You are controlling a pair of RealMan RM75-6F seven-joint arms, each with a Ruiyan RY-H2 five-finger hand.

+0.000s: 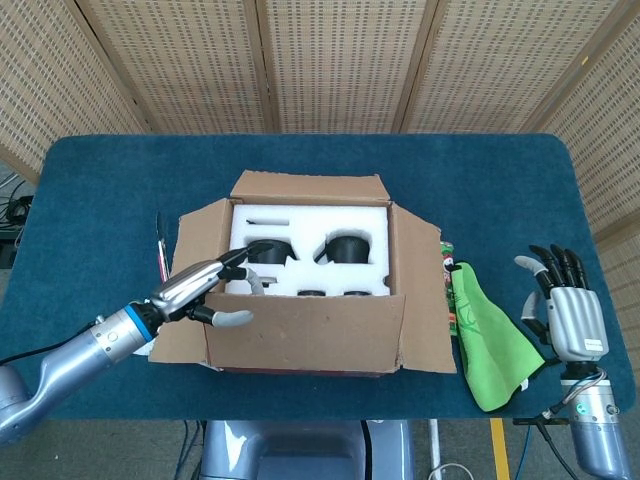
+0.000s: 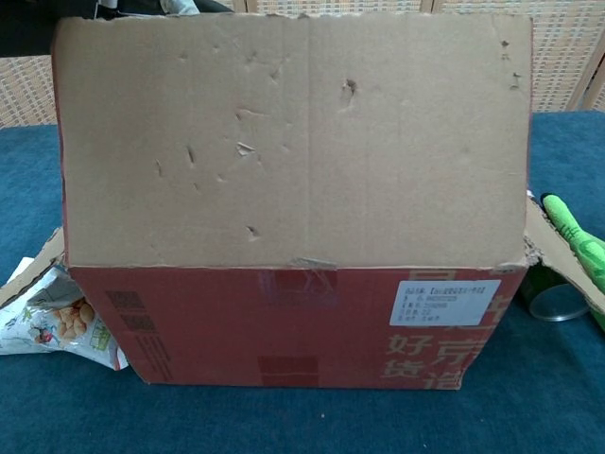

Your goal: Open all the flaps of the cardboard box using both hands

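A blue cloth-covered table is seen before perforated wooden wall panels. A bright green fabric item is laid at 4 o'clock, with a printed can beside it. A crumpled printed snack bag is noted at 8 o'clock.

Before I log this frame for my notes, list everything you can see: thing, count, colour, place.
box: one, brown and red, table centre, near flap raised
foam insert: one, white, inside box
black items: at least two, in foam
green cloth: one, right of box
snack packet: one, white, left of box
table: one, blue
screen: tan, behind table
left hand: at near flap's left edge
right hand: open, right of cloth
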